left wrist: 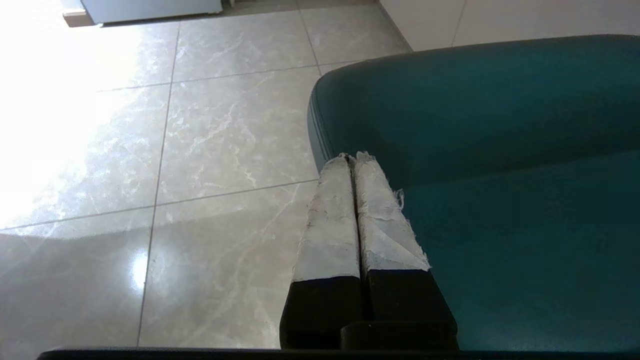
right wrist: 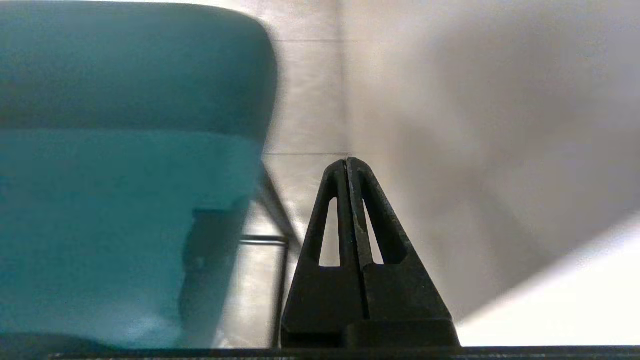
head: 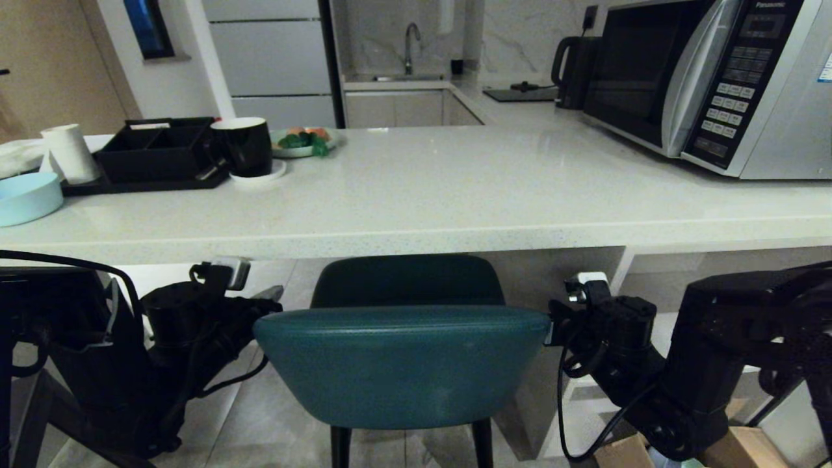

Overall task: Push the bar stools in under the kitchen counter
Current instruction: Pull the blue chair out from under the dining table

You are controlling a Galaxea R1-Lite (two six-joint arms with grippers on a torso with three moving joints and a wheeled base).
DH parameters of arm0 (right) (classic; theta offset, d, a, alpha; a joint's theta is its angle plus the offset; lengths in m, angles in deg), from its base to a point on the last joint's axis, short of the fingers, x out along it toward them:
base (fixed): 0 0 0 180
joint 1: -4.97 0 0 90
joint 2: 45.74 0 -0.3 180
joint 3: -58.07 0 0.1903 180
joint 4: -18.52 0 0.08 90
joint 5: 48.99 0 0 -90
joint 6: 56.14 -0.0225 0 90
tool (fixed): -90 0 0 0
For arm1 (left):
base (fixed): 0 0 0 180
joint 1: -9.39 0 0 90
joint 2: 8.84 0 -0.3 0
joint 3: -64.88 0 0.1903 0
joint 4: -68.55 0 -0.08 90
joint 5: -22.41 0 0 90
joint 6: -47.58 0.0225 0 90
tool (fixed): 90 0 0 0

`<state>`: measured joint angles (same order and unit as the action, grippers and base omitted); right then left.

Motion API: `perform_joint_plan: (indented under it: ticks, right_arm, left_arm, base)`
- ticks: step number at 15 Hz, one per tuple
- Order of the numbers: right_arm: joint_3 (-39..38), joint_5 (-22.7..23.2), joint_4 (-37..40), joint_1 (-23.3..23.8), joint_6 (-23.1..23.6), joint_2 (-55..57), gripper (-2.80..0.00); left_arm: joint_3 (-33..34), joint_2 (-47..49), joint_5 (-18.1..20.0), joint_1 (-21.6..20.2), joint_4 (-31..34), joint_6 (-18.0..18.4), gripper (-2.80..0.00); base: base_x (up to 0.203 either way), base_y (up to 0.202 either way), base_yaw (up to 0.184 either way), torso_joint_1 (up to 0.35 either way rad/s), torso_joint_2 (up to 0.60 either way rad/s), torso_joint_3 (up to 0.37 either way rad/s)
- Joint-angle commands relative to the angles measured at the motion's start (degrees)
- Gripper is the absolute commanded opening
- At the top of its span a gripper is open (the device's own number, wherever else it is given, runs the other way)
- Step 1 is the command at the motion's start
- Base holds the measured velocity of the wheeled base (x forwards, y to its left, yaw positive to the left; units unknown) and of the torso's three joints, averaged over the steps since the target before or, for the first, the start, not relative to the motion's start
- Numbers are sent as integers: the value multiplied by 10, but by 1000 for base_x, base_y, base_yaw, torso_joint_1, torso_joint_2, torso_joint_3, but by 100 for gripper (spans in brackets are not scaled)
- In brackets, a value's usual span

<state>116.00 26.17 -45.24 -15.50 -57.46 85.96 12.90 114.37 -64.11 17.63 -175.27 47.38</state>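
On counter [head: 455,195]: Panasonic microwave [head: 708,78] | teal stool [head: 403,364] between pressed-together left claw [left wrist: 352,160], right claw [right wrist: 347,162]

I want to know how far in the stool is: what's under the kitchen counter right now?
Under the kitchen counter, the teal stool has its seat front tucked beneath the edge; its backrest remains outside. White shelving shows at right. Below the backrest show the stool's legs.
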Motion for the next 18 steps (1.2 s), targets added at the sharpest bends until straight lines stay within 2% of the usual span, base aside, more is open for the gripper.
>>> perform_joint_plan:
  ticks: [1, 8, 12, 18]
  right_arm:
    - [20, -2, -5, -10, -2, 12, -280]
    - [103, 0, -5, -28, 0, 29, -280]
    - [43, -2, -5, -61, -2, 8, -280]
    - [39, -6, -5, -58, -3, 4, -280]
  left_arm:
    - [0, 2, 0, 0, -5, -1, -280]
    - [-2, 11, 0, 6, -5, -1, -280]
    - [3, 5, 0, 6, -5, -4, -280]
    - [11, 4, 0, 10, -5, -4, -280]
  base:
    - [0, 0, 0, 0, 0, 0]
    - [0, 0, 0, 0, 0, 0]
    - [0, 0, 0, 0, 0, 0]
    - [0, 0, 0, 0, 0, 0]
